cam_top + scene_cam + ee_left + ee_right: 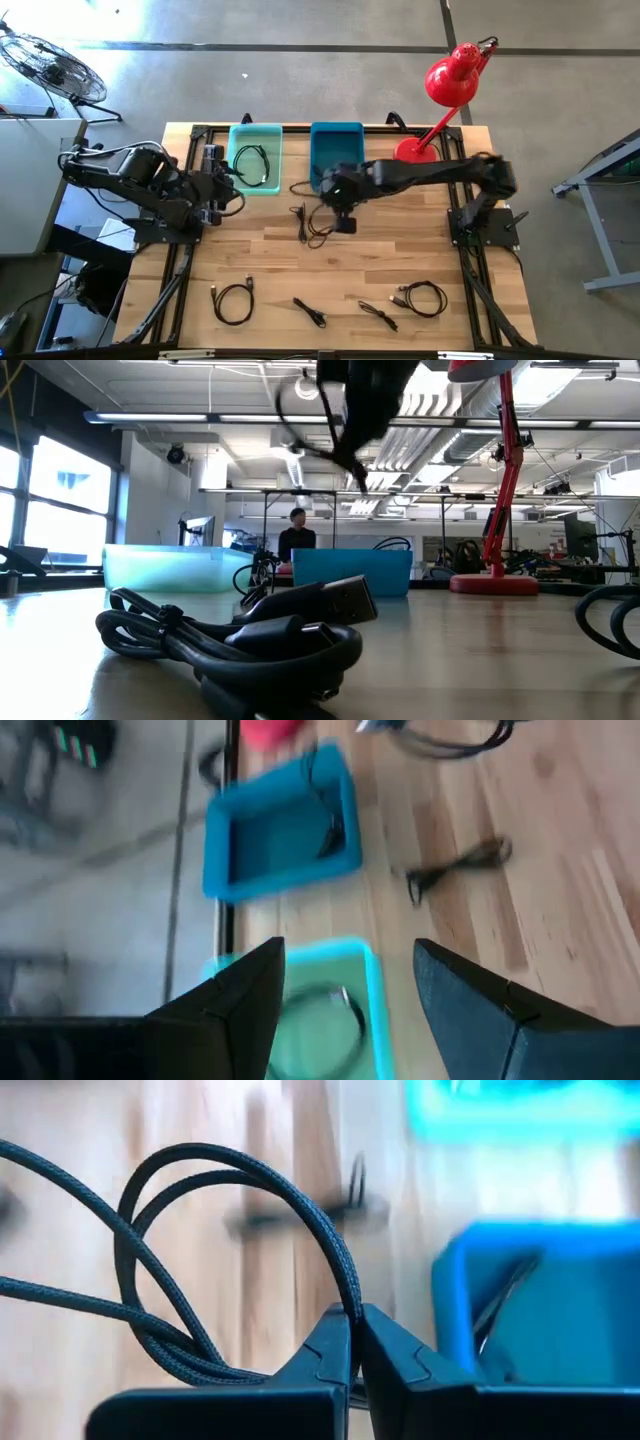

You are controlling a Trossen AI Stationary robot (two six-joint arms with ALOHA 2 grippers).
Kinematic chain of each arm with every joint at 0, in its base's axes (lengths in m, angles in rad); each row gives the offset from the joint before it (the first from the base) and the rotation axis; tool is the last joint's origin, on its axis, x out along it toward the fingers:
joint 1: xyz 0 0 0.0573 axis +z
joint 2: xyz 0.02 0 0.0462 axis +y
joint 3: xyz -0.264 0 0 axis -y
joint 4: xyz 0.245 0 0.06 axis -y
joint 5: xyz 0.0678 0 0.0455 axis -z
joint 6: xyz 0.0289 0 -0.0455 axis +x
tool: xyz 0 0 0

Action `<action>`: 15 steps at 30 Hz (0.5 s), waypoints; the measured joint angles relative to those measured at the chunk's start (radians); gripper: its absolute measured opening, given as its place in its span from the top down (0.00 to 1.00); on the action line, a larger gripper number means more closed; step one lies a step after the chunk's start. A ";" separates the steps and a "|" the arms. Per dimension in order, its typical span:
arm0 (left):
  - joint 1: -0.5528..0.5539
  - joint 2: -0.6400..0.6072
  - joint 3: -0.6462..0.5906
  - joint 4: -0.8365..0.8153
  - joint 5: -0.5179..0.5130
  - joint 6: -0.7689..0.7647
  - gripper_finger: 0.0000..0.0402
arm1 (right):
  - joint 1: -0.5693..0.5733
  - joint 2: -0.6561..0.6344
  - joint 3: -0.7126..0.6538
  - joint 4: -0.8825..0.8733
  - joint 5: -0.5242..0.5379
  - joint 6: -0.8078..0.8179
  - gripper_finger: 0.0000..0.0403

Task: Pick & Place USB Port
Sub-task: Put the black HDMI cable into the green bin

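My right gripper [340, 215] is shut on a black braided USB cable [190, 1250] and hangs near the blue bin [337, 150]. In the low view the cable [335, 435] dangles well above the tabletop. My left gripper [345, 990] is open and empty, at the near edge of the light green bin [255, 158], which has a coiled black cable [252, 165] lying in it. The blue bin [280, 830] also has a cable in it. My right gripper pinches one strand of the cable's loop [348, 1295] between its two fingertips. The looped strands arch away from the fingers to one side. The cable is lifted clear of the table, and its loose end [357, 478] hangs below the gripper.
Several more black cables lie on the wooden table near its front edge [232, 300], [310, 312], [425, 297], one close to the low camera [240, 635]. A red desk lamp [450, 85] stands at the far right. A person [297, 535] sits in the room behind.
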 joint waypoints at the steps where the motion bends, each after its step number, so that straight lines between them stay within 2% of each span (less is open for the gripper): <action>1: 0.000 0.002 0.000 0.046 0.009 0.056 0.46 | 0.000 -0.031 0.000 0.032 -0.014 0.006 0.99; 6: 0.000 0.040 0.000 0.282 0.071 0.415 0.47 | -0.001 -0.154 0.001 0.201 -0.070 0.029 1.00; 9: 0.000 0.081 0.000 0.360 0.072 0.600 0.49 | -0.001 -0.189 0.001 0.263 -0.114 0.034 1.00; 12: 0.000 0.124 -0.001 0.391 0.067 0.719 0.53 | 0.003 -0.200 0.001 0.288 -0.175 0.044 1.00; 15: 0.000 0.166 -0.001 0.413 0.067 0.768 0.58 | 0.011 -0.198 0.001 0.288 -0.228 0.056 1.00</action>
